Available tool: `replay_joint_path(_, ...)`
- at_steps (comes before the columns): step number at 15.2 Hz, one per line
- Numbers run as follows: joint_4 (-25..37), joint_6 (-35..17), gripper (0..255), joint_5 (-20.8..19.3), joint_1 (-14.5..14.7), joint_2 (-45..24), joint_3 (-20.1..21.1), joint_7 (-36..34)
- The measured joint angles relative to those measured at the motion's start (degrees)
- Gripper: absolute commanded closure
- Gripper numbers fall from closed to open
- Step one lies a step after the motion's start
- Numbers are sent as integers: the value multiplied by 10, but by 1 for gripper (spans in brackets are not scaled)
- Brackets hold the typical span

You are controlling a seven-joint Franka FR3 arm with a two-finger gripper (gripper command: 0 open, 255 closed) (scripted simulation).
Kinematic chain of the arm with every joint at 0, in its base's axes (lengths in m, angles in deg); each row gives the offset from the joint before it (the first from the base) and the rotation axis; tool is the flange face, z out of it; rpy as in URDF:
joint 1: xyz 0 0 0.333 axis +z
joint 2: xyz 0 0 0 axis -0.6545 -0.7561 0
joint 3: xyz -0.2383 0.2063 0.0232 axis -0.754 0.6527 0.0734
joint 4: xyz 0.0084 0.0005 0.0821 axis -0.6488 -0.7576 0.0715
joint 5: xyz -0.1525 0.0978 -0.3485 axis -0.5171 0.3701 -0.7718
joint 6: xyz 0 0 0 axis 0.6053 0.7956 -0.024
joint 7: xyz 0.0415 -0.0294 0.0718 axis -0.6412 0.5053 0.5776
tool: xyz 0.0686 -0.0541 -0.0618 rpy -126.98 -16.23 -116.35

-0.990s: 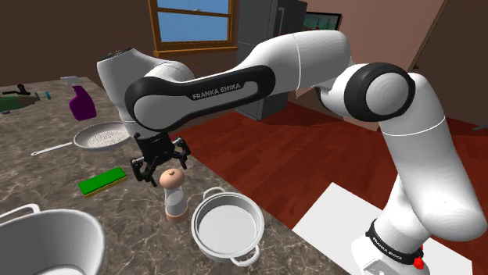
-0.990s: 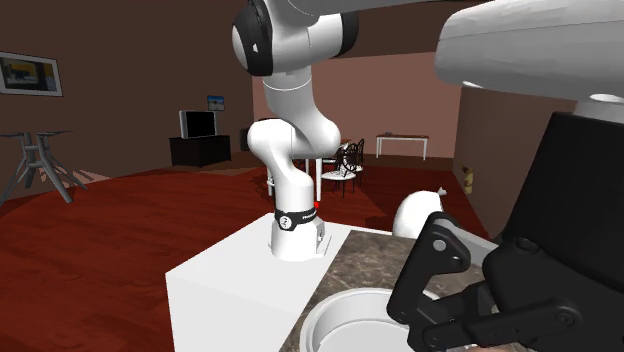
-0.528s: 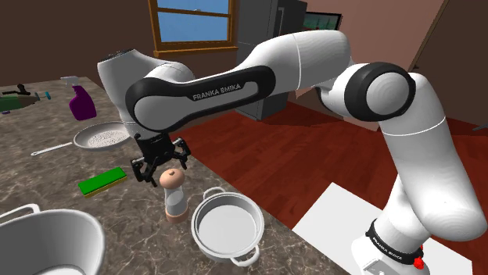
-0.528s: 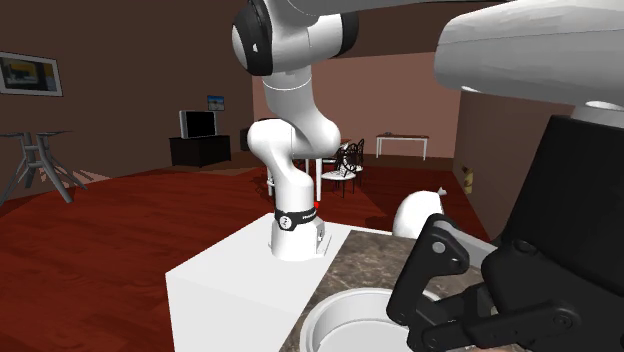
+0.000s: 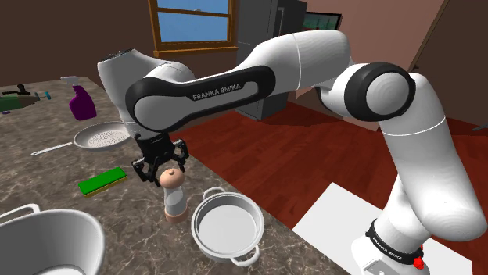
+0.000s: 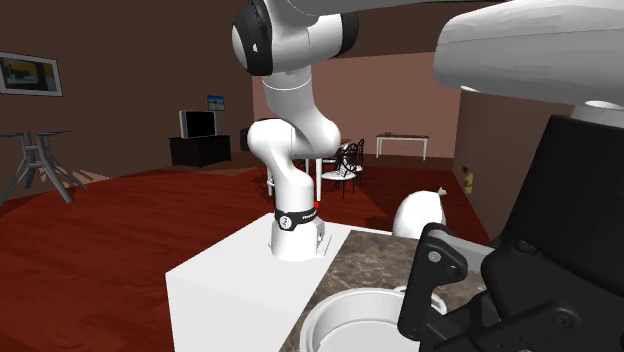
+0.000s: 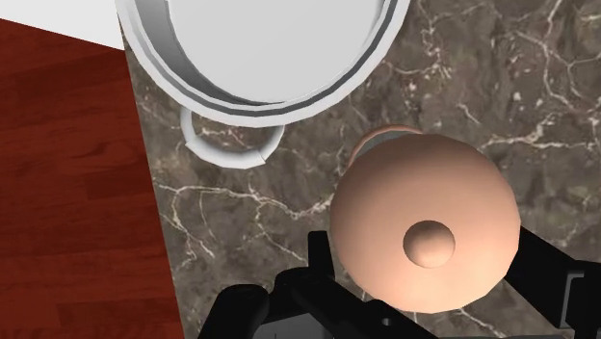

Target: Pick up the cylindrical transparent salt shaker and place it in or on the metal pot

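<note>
We catch the pincer [image 5: 161, 169] with its two black fingers [image 7: 554, 284] spread apart. They straddle the rounded peach cap of the salt shaker [image 7: 424, 226] without clasping it. The shaker stands upright on the dark marbled bench [image 5: 47, 176], just beside the empty metal pot [image 5: 227, 223] and apart from it. We judge the grasp to be the step in hand, since nothing is lifted yet. The next move, as we read it, calls for the fingers to close squarely on the shaker. A lift clear of the pot's rim and a short carry across would follow. The one legend we can read is "FRANKA EMIKA", white on the arm's dark forearm [image 5: 219, 88]. The purple spray bottle [image 5: 80, 102] farther back shows no legible label.
</note>
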Motion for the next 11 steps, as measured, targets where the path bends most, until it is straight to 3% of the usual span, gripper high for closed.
replay_joint_path(11,62,59,255,2,12,0,1,9)
